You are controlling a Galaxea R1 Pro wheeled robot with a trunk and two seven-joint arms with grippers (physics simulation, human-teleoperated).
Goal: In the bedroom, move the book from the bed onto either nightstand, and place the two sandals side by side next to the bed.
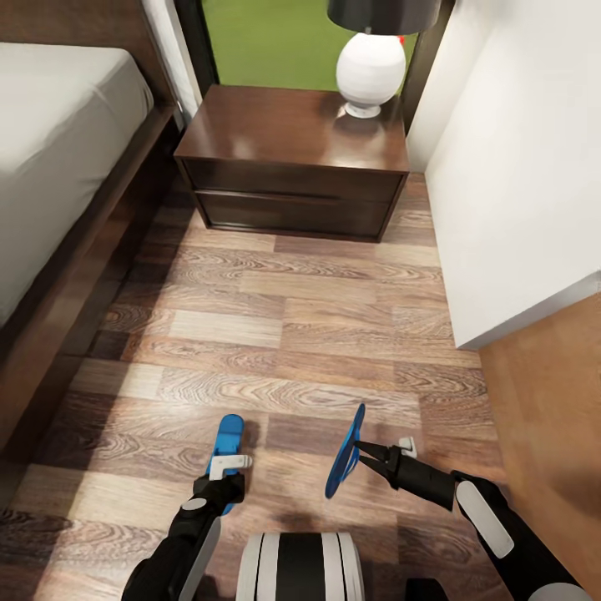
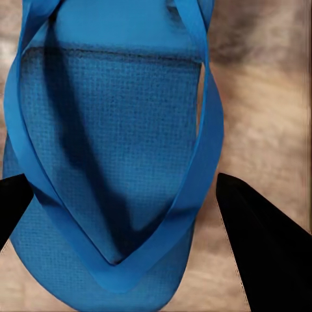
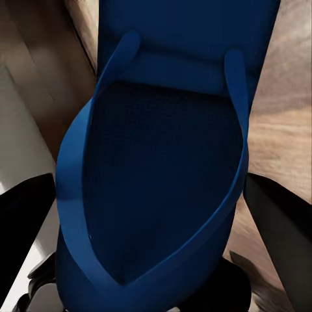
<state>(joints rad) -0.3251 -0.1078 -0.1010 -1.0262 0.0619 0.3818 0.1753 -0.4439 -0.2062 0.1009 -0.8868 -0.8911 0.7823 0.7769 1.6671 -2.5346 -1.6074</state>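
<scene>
Two bright blue sandals are near my base beside the bed [image 1: 58,142]. One sandal [image 1: 230,438] [image 2: 117,130] lies flat and low, straps up. My left gripper [image 1: 226,494] [image 2: 123,179] is closed over its near end, with a dark finger [image 2: 260,247] against each edge. The other sandal [image 1: 345,455] [image 3: 162,162] hangs on edge above the floor, with my right gripper [image 1: 361,451] [image 3: 149,179] shut on it. The nightstand [image 1: 292,159] stands ahead by the headboard. The book is out of view.
A white lamp [image 1: 370,71] with a dark shade stands on the nightstand's far right corner. A white wall [image 1: 517,167] closes the right side. The bed's dark frame [image 1: 92,242] runs along the left. Open plank floor [image 1: 284,325] lies between me and the nightstand.
</scene>
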